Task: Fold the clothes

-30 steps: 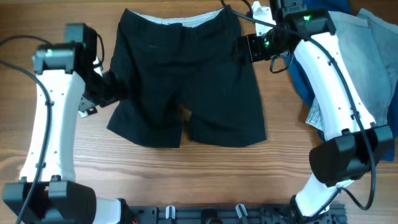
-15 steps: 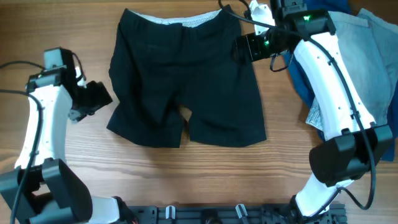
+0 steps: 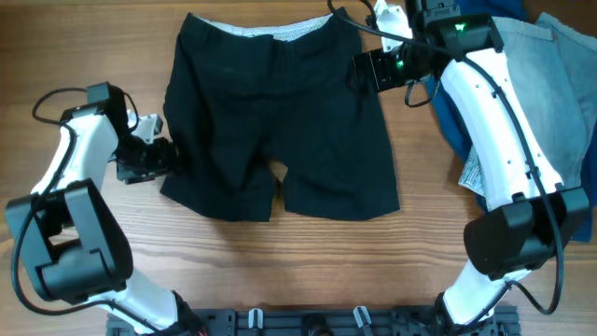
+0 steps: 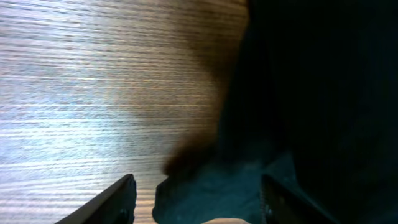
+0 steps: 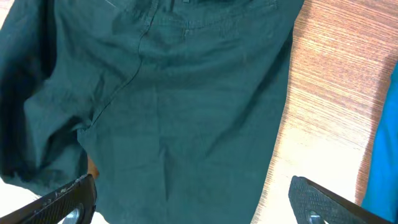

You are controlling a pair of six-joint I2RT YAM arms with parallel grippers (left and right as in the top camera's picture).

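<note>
A pair of black shorts (image 3: 280, 121) lies flat on the wooden table, waistband at the far side and legs toward me. My left gripper (image 3: 164, 155) is open at the outer edge of the shorts' left leg. In the left wrist view the cloth edge (image 4: 236, 180) lies between the open fingers (image 4: 200, 208). My right gripper (image 3: 360, 71) is open above the shorts' right side, just below the waistband. In the right wrist view its fingers (image 5: 193, 202) straddle the dark cloth (image 5: 174, 93) and hold nothing.
A pile of blue and grey clothes (image 3: 550, 84) lies at the table's far right, behind the right arm. Bare wooden table (image 3: 308, 261) runs along the front. A black rail (image 3: 354, 322) sits at the front edge.
My left arm pulled back to the left off the shorts, then came in low to the left leg's outer edge. The right arm and the shorts have not moved.
</note>
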